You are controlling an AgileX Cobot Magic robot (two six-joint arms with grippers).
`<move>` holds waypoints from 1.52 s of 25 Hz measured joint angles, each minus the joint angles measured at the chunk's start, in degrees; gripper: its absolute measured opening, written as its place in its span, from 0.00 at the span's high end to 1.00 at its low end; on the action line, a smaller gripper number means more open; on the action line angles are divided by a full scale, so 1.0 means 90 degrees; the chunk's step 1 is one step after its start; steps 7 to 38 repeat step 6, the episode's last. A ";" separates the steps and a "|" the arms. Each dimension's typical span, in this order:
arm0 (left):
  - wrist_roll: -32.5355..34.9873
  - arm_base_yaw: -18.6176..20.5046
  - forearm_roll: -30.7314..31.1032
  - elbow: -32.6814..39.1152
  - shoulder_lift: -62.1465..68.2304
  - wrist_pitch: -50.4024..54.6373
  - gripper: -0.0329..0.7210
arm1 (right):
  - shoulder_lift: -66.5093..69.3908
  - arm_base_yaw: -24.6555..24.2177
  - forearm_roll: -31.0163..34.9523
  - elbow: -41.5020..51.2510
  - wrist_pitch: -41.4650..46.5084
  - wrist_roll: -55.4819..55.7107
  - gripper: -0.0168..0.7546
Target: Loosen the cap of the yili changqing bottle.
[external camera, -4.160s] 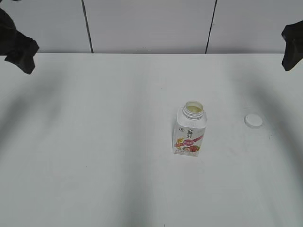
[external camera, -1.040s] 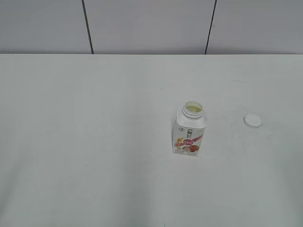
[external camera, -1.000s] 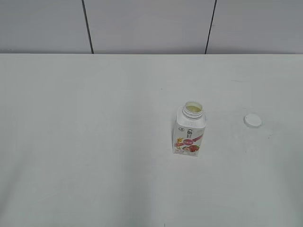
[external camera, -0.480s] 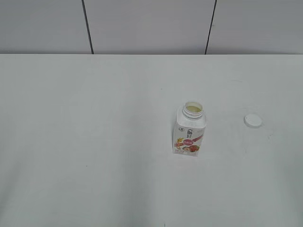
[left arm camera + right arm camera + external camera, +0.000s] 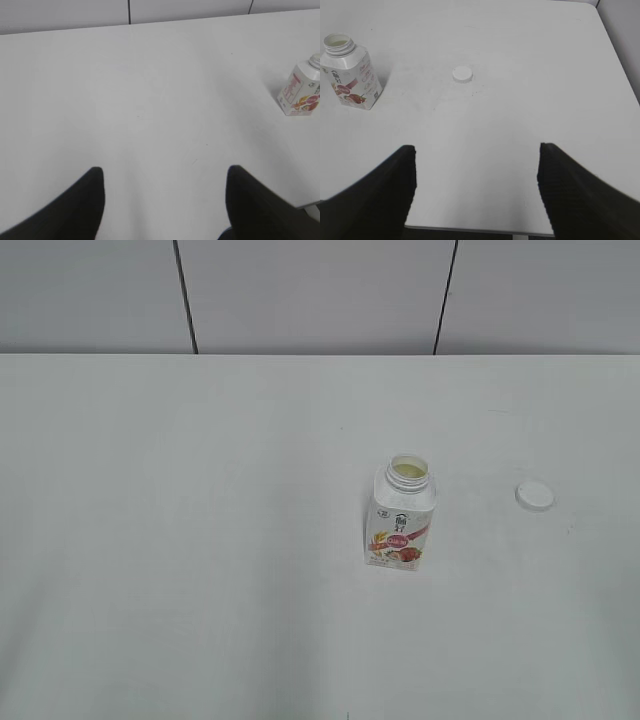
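The yili changqing bottle (image 5: 401, 516) stands upright on the white table, its neck open with no cap on it. It also shows in the left wrist view (image 5: 301, 89) and the right wrist view (image 5: 350, 71). The white cap (image 5: 535, 495) lies flat on the table to the bottle's right, apart from it; it also shows in the right wrist view (image 5: 462, 74). My left gripper (image 5: 164, 175) is open and empty, far from the bottle. My right gripper (image 5: 476, 152) is open and empty above the table's near edge. Neither gripper shows in the exterior view.
The white table (image 5: 200, 490) ends at a grey panelled wall (image 5: 320, 290) at the back. In the right wrist view the table's right edge (image 5: 620, 55) and near edge (image 5: 480, 231) show.
Both arms, seen at the top corners 4.2 s ago, have left the exterior view. The bottle and the cap have not moved.
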 joint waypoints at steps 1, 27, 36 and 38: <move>0.0000 0.0000 0.0000 0.0000 0.0000 0.0000 0.33 | 0.0000 0.0000 0.0000 0.0000 0.0000 0.0000 0.21; 0.0000 0.0100 0.0000 0.0000 0.0000 0.0000 0.33 | 0.0000 0.0000 0.0000 0.0000 0.0000 0.0000 0.21; 0.0000 0.0100 0.0000 0.0000 0.0000 0.0000 0.33 | 0.0000 0.0000 0.0000 0.0000 0.0000 0.0000 0.21; 0.0000 0.0100 0.0000 0.0000 0.0000 0.0000 0.33 | 0.0000 0.0000 0.0000 0.0000 0.0000 0.0000 0.21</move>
